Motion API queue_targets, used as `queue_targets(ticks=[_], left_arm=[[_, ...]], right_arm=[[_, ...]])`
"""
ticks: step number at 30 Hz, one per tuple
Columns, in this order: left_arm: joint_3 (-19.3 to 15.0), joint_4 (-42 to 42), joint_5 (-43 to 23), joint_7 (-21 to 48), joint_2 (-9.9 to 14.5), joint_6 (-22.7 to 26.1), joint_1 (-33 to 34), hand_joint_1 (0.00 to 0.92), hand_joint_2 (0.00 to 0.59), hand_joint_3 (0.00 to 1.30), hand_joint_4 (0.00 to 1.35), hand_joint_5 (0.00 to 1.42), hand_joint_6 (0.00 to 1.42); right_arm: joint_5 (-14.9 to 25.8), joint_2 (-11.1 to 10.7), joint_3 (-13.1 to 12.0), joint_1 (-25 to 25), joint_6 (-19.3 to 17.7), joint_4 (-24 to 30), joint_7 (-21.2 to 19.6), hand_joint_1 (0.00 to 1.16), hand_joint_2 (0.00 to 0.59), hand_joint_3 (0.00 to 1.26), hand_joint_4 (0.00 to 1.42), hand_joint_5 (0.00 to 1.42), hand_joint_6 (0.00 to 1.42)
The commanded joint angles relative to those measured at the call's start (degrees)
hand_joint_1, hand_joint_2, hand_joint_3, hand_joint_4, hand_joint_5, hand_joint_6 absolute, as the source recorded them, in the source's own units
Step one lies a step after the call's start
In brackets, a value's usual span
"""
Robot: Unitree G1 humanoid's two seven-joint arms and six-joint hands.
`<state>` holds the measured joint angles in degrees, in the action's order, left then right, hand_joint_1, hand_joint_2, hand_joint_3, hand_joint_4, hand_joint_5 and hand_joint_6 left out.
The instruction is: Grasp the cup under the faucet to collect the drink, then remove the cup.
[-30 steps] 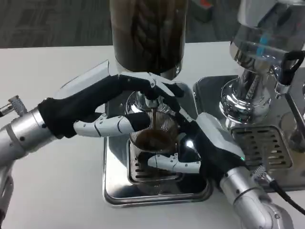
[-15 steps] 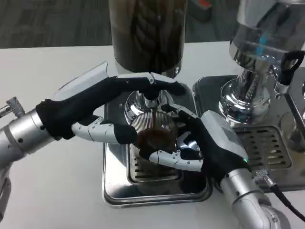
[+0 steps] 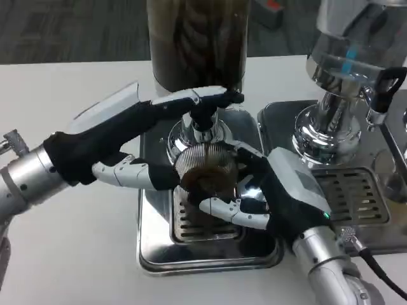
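A clear ribbed cup (image 3: 205, 173) holding brown drink stands tilted over the drip grate, just below the black faucet (image 3: 202, 117) of the dark drink dispenser (image 3: 197, 41). My right hand (image 3: 270, 190) grips the cup from its right side, fingers wrapped around its front and back. My left hand (image 3: 137, 143) reaches in from the left; its upper fingers lie over the faucet lever and its lower fingers touch the cup's left side. No stream shows between faucet and cup.
The steel drip tray (image 3: 152, 248) with its slotted grate sits under the cup. A second dispenser (image 3: 346, 76) with a chrome base and its own tray (image 3: 356, 190) stands at the right. White table (image 3: 70, 248) lies to the left and front.
The dark stream from the faucet has stopped. The cup has risen a little and tilted in my right hand. My left hand's upper fingers have lifted slightly at the lever.
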<state>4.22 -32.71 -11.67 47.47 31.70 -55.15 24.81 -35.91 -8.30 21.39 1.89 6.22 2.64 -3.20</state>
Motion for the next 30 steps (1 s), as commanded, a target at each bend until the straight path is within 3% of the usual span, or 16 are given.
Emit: queue_targets(ticks=[1,10,16,19,23,30], left_arm=[[-1.00,-0.65,0.99,-0.01,0.72,-0.48,-1.31,0.000,0.006,0.10,0.00,0.11,0.24],[-2.74,-0.45,-0.56,-0.14,0.13,-0.04,-0.99,0.000,0.003,0.08,0.00,0.10,0.23],[-4.34,-0.29,-2.38,-0.33,-0.64,-0.38,-1.22,0.000,0.000,0.04,0.00,0.10,0.24],[-5.20,-0.09,-3.44,-0.34,-0.94,0.05,-1.52,0.000,0.000,0.04,0.00,0.10,0.24],[-6.40,0.05,-4.78,-0.23,-1.22,1.22,-2.03,0.000,0.002,0.04,0.01,0.11,0.25],[-8.19,0.11,-5.47,-0.18,-1.30,2.73,-2.63,0.000,0.004,0.06,0.03,0.13,0.26]], right_arm=[[-0.36,0.05,-0.26,-0.67,0.16,0.06,-0.99,0.49,0.176,0.24,0.34,0.46,0.55],[-0.30,-0.24,-0.30,-0.73,0.05,0.04,-0.76,0.40,0.158,0.24,0.33,0.46,0.54],[-0.66,-0.11,-0.22,-0.67,0.23,0.10,-0.94,0.29,0.111,0.24,0.33,0.46,0.54],[-1.09,0.08,0.05,-0.60,0.34,0.02,-1.10,0.25,0.149,0.24,0.33,0.46,0.54],[-1.55,0.28,0.28,-0.54,0.56,-0.01,-0.98,0.25,0.150,0.24,0.33,0.46,0.54],[-2.82,0.03,0.96,0.08,1.52,0.10,-0.17,0.37,0.157,0.20,0.32,0.46,0.54]])
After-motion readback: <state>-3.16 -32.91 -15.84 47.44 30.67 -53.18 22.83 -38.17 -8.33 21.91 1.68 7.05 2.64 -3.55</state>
